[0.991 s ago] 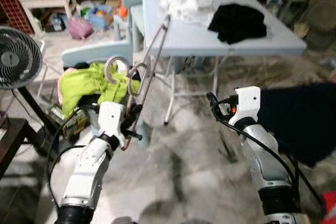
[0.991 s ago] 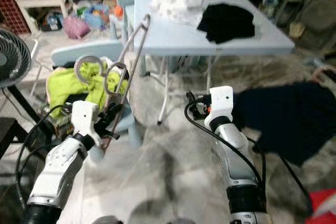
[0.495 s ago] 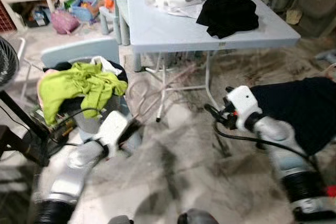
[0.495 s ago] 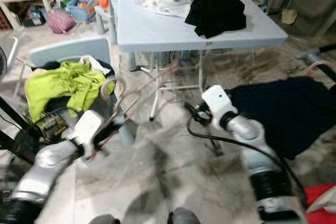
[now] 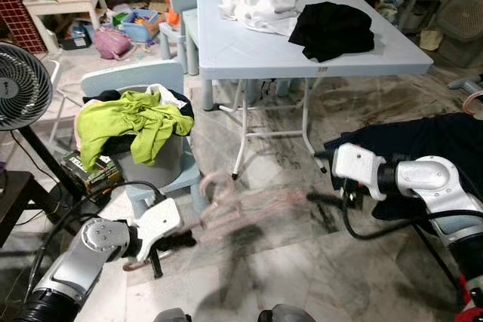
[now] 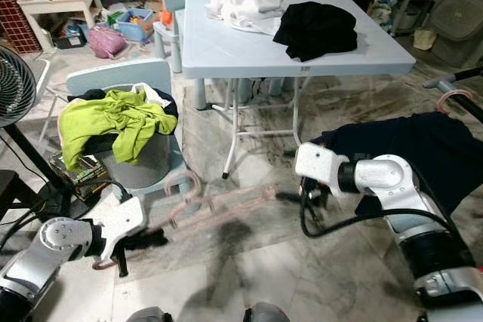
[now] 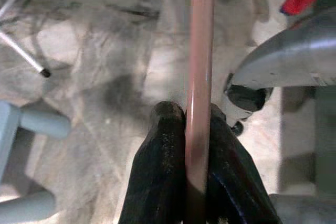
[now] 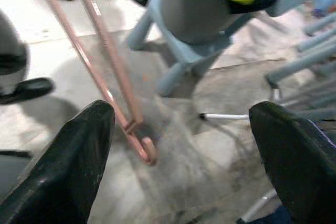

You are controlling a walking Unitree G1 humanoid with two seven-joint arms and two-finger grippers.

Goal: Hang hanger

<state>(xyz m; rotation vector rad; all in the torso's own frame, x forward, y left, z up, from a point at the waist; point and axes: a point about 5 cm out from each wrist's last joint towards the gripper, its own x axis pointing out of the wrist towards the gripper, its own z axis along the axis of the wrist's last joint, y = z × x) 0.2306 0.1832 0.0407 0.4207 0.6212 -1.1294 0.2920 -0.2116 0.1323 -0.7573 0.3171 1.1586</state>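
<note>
A pink hanger, blurred by motion, lies nearly level low over the marble floor, its hook pointing up. My left gripper is shut on one end of it. In the left wrist view the black fingers pinch the pink bar. My right gripper is open at the hanger's far end. In the right wrist view that end lies between its two wide-spread fingers, touching neither.
A grey folding table with white and black clothes stands ahead. A grey bin with green clothing sits on a small blue chair at the left, beside a fan. A dark garment hangs at the right.
The hanger has swung down from upright to nearly level near the floor, still in my left gripper. My right arm has turned inward toward its far end. The camera also shifted.
</note>
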